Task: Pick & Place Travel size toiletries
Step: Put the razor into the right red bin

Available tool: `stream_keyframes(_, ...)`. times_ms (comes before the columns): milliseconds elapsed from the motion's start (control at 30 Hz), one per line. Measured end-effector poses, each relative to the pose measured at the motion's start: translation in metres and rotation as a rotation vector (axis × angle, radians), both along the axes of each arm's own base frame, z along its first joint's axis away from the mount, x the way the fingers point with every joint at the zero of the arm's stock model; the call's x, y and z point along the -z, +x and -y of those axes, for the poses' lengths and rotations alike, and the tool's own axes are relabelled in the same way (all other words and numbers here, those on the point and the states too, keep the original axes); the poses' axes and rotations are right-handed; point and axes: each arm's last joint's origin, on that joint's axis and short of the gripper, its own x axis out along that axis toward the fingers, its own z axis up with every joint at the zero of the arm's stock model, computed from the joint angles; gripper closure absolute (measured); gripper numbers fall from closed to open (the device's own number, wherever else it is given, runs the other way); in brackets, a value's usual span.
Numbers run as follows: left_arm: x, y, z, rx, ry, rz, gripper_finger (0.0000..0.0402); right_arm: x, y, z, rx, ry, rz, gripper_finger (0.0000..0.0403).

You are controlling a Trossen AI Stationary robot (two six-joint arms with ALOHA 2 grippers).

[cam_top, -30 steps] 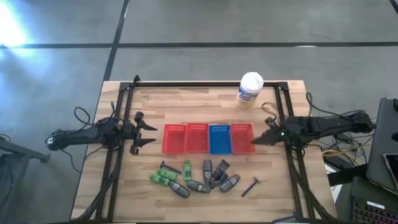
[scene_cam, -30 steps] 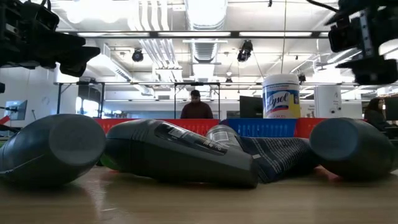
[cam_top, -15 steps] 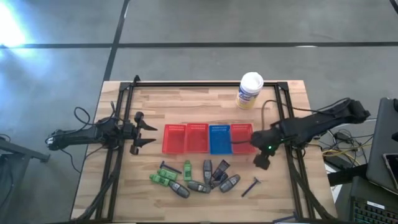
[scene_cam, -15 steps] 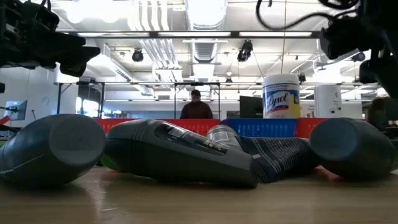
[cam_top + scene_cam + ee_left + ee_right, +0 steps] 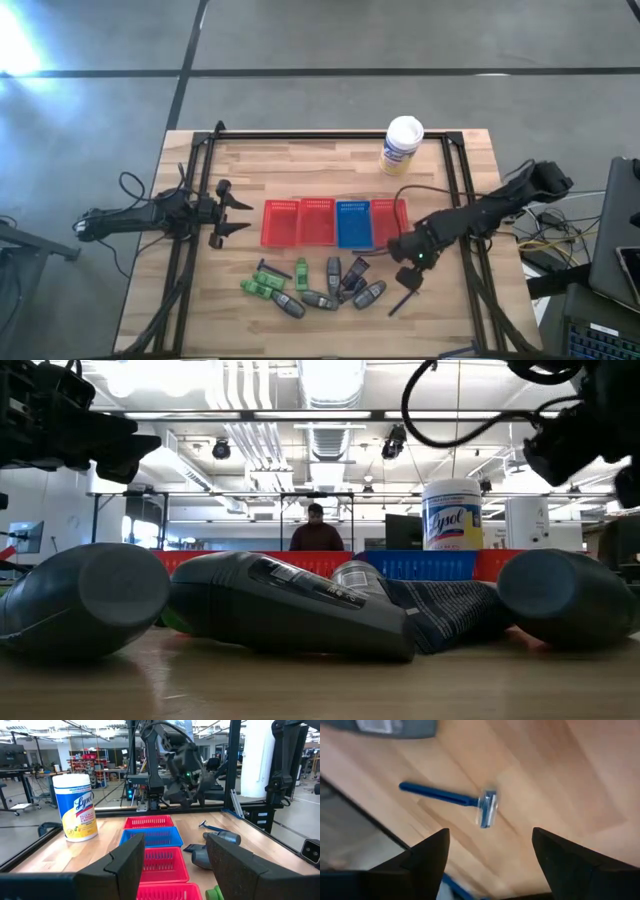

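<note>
My left hand [image 5: 232, 210] hangs open over the counter [image 5: 300, 160], just left of the basket row. Baskets, left to right: two red baskets [image 5: 299, 222], one blue basket [image 5: 353, 223], one more red basket [image 5: 388, 220]; four in all. The white canister [image 5: 402, 146] beyond them reads "Lysol" in the low and left wrist views. The travel size toiletries [image 5: 320, 283] lie clustered on the near side of the baskets, between my two hands: green pieces at the left of the cluster, then grey tubes and dark packets; an exact count of each cannot be made. My right hand [image 5: 407, 275] is open, poised above one blue razor [image 5: 457, 798] lying flat on the counter, not touching it.
</note>
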Motion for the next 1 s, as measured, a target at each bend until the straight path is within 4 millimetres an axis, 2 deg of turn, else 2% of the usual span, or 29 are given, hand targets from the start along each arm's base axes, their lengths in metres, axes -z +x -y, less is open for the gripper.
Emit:
stream_keyframes(333,0.000,0.000,0.000,0.000,0.000,0.000,0.0184,0.003,0.012,-0.046,0.478,0.035,-0.343,0.0165)
stream_keyframes(600,0.000,0.000,0.000,0.000,0.000,0.000,0.0184,0.022,0.030,-0.078,0.752,0.035,-0.307,0.0185)
stream_keyframes(800,0.000,0.000,0.000,0.000,0.000,0.000,0.0184,0.040,0.034,-0.097,0.836,-0.057,-0.311,0.0207)
stream_keyframes(1000,0.000,0.000,0.000,0.000,0.000,-0.001,0.0184,0.050,0.037,-0.103,0.869,-0.101,-0.301,0.0240)
